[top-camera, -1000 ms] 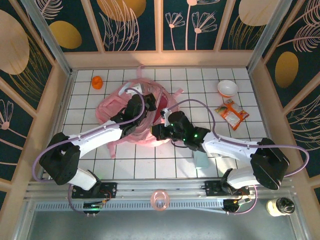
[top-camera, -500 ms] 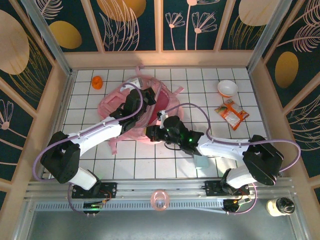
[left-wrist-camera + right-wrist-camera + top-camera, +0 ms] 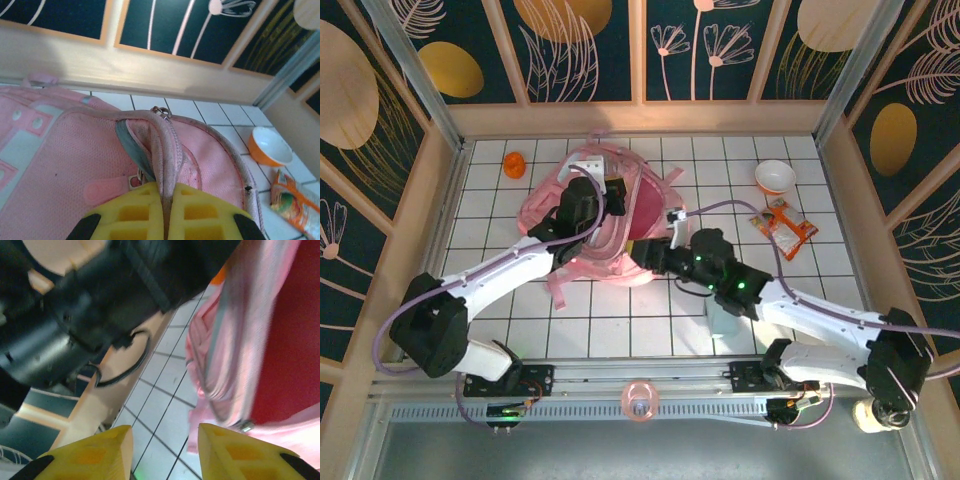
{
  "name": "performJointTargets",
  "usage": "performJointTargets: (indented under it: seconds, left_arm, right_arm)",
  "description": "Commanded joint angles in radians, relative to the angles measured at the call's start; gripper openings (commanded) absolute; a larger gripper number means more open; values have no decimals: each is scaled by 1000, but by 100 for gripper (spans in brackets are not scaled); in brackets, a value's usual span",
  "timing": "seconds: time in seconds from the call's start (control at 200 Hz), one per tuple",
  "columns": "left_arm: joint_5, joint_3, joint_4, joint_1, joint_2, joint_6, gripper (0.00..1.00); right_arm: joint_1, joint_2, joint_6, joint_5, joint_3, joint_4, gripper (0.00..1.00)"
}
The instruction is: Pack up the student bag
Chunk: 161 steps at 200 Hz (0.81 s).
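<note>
Holding student bag mouth open on desk, back-left of centre: my left claw clamped on zip rim. Right claw apart, empty, beside red lining. Next, I judge: bring right claw back to bag mouth, close it on rim.

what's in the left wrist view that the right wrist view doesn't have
Left wrist extras: a bowl, a snack packet, a zip pull, and the left jaws pinched shut on the rim of the backpack. Right wrist extras: a red area inside the backpack's opening, a dark arm part, and the right jaws apart with nothing between them. Shared: the pink backpack and the white tiled table.
</note>
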Motion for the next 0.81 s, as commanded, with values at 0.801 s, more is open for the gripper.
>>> performJointTargets:
  seconds: [0.801]
  left_arm:
    - [260, -30, 145, 21, -63, 13, 0]
  right_arm:
    - [-72, 352, 201, -198, 61, 218, 46]
